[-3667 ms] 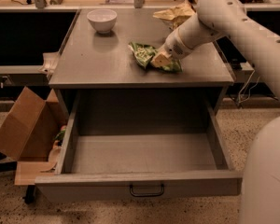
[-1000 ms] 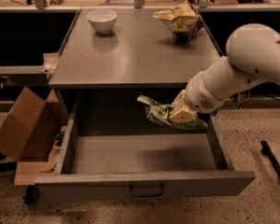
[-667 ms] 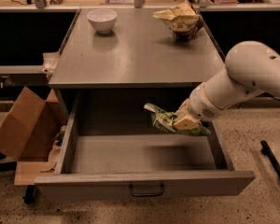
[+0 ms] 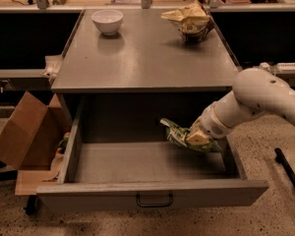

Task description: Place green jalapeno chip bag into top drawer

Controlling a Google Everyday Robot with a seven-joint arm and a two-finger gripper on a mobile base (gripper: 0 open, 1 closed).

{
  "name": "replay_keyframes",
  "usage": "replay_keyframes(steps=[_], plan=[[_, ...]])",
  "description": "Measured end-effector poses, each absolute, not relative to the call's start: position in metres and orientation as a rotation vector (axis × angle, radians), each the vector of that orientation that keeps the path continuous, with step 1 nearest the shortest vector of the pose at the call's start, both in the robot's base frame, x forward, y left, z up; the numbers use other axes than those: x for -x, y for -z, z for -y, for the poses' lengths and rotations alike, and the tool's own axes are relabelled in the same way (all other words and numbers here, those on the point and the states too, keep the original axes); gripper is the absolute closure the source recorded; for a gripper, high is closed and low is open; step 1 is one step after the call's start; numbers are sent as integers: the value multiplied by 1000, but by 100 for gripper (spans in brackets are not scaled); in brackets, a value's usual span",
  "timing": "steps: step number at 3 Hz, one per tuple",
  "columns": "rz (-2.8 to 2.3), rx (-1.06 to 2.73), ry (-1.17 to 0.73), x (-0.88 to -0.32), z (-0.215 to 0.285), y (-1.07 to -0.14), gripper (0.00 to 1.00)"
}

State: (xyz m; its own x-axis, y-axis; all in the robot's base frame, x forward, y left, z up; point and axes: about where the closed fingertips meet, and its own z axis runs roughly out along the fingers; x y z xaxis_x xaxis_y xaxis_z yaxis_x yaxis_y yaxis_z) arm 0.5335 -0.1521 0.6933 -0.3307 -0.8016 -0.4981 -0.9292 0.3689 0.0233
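Note:
The green jalapeno chip bag (image 4: 178, 133) is held by my gripper (image 4: 196, 137) inside the open top drawer (image 4: 152, 194), near its right wall and a little above the drawer floor. The bag is tilted, with its end pointing up and to the left. My white arm (image 4: 258, 100) reaches into the drawer from the right. The drawer is pulled out fully; its grey front panel carries a dark bail handle (image 4: 154, 200).
A white bowl (image 4: 107, 21) and a yellow-tan snack bag (image 4: 189, 19) sit on the grey cabinet top (image 4: 142, 58). An open cardboard box (image 4: 24, 136) stands on the floor at the left. A dark bar (image 4: 290, 173) lies on the floor at the right.
My gripper has carried the bag from the cabinet top down over the front edge and into the drawer, sinking lower and slightly right during the last second.

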Motion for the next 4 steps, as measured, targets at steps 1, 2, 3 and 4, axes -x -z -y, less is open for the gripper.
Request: replay_keyframes(steps=[1,2,3,4], plan=[[-2247,1487,-432,-539,154,-682,50],[-2245,1479,-439,-542,153,-680,28],[-2230,1469,-439,-546,152,-685,3],[-2187,1459,-454,-548,152,-700,0]])
